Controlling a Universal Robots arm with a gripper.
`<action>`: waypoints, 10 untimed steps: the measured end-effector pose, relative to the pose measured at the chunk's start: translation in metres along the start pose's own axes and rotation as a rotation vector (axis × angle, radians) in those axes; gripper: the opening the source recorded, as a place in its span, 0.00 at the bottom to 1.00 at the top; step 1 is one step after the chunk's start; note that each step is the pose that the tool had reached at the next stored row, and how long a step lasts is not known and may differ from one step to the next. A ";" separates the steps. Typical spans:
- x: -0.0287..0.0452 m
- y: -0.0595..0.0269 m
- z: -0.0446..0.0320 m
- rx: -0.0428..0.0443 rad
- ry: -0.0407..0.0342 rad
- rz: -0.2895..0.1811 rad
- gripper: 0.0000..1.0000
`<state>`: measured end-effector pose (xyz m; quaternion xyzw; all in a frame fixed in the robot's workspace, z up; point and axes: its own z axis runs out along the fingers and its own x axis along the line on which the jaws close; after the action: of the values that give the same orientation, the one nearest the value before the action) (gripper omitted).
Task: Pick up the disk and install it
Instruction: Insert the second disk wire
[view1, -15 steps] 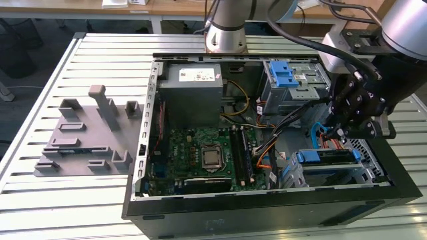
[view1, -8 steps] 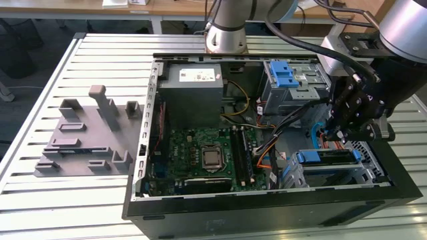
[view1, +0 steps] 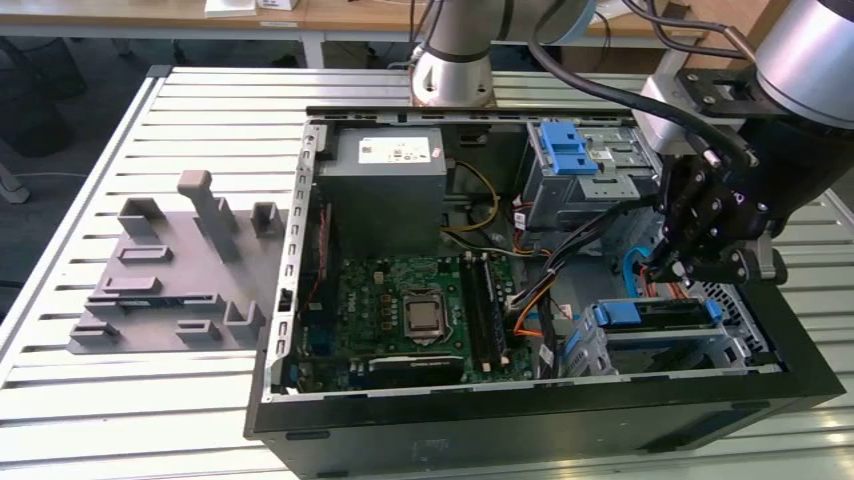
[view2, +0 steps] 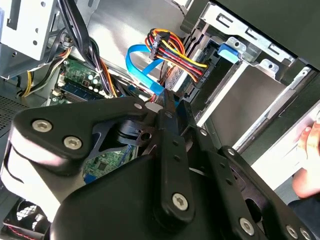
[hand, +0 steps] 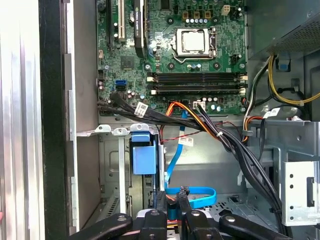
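So the claw (view1: 677, 262) is down inside the open PC case (view1: 534, 400), hanging over the bay area on the exterior view's right. The disk (view1: 650, 314) sits just below and slightly toward the case's near wall from it, in the drive cage (view1: 727, 352), its blue rail frame showing on top. Its long axis runs along that near wall, roughly across the exterior view, so the claw comes at it from above and a bit behind.

Claw state: in the first wrist view the fingertips (hand: 159, 202) look pinched close together right by the blue SATA cable (hand: 192, 196), but I honestly can't tell whether they're clamped on anything.

In the second wrist view the black linkage is tucked in beside the bundle of power wires (view2: 175, 52), so it's crowded in there. Motherboard (view1: 414, 310) is well clear.
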<state>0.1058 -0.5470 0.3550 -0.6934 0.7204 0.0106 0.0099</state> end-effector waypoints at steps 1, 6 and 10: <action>0.0000 0.0000 0.0002 0.0001 -0.0001 0.000 0.23; 0.0000 0.0000 0.0013 0.0000 -0.0002 0.000 0.23; 0.0001 0.0000 0.0018 0.0000 -0.0009 0.000 0.16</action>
<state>0.1058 -0.5470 0.3532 -0.6934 0.7204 0.0109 0.0102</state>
